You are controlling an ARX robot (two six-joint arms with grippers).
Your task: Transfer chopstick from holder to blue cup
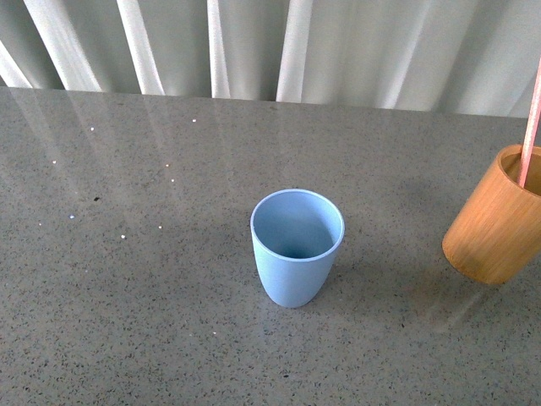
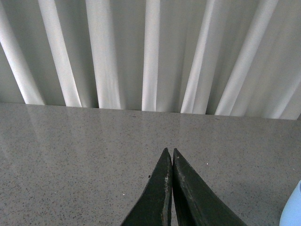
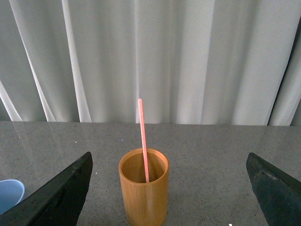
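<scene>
**Chopstick (image 3: 143,141) in the holder (image 3: 143,193), blue cup (image 1: 292,262) empty: transfer not yet begun**

We start at the right pincer (image 3: 168,154). Its two dark fingers (image 3: 61,193) are spread wide and grip nothing. Straight ahead of that open gap, apart from both fingers, the orange-tan holder stands upright on the grey speckled table (image 1: 127,296). The pinkish-red chopstick stands inside it. Its lower end is hidden within the walls, and its upper part rises well above the rim with a slight lean.

The left pincer (image 2: 170,151) has its fingers pressed together tip to tip, with nothing held. Beyond it we see the table, a white curtain (image 2: 150,52) and a sliver of the blue cup.

From the body camera neither arm shows. The blue cup stands upright at the middle of the table, and we see nothing inside it. The holder sits at about 3 o'clock from the cup, well apart and partly cut off by the edge of the view. The chopstick climbs out of it toward 12 o'clock.

We judge that no part of the task is done. All of it is left: closing on the chopstick above the rim, lifting it clear of the holder, carrying it toward 9 o'clock over the cup, lowering it in and letting go. The right pincer looks the better placed to do this.
</scene>
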